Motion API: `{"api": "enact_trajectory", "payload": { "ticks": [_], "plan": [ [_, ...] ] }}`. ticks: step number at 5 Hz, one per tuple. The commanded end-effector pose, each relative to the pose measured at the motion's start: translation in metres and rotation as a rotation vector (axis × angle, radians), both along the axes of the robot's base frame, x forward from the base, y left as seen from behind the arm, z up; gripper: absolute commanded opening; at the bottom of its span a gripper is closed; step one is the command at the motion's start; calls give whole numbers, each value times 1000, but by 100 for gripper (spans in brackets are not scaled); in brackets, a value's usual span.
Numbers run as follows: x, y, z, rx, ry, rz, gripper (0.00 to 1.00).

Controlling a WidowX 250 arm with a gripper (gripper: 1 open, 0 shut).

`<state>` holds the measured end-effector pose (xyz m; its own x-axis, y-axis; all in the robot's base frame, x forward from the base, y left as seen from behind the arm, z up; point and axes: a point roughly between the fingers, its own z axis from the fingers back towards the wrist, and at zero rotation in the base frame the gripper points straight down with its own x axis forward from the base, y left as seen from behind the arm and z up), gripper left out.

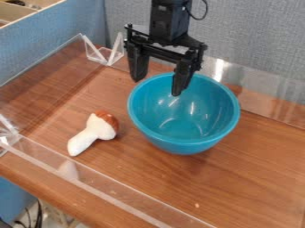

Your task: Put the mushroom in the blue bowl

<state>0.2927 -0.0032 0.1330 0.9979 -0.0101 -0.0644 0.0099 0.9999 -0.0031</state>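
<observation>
On the left, the small toy mushroom with cream-white stem and reddish-brown cap (pixel 94 133) lies on the wood, still to be picked up, and over the round glossy teal-blue plastic bowl (pixel 183 114) the black gripper (pixel 159 86) hangs open, needing to swing across and down.

Bare wood right of bowl (pixel 183 120)

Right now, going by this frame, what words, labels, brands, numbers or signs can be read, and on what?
None can be read: no lettering shows on the glossy teal-blue plastic bowl, the small cream-stemmed, reddish-brown-capped mushroom or the black robot arm.
</observation>
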Motion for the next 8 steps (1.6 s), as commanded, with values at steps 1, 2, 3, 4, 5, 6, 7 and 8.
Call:
{"api": "enact_trajectory", "payload": {
  "ticks": [1,2,3,4,5,6,7,8],
  "plan": [
    [-12,11,-11,-3,12,-73,100],
    [-33,28,-39,-2,46,-182,100],
    [-47,46,-58,5,57,-289,100],
    [-44,50,-67,-1,51,-289,100],
    [-44,51,-72,-5,48,-286,100],
    [-44,52,-76,-10,46,-282,100],
    [-44,53,-80,-13,44,-281,100],
    [-45,54,-83,-14,44,-280,0]
  ]
}}
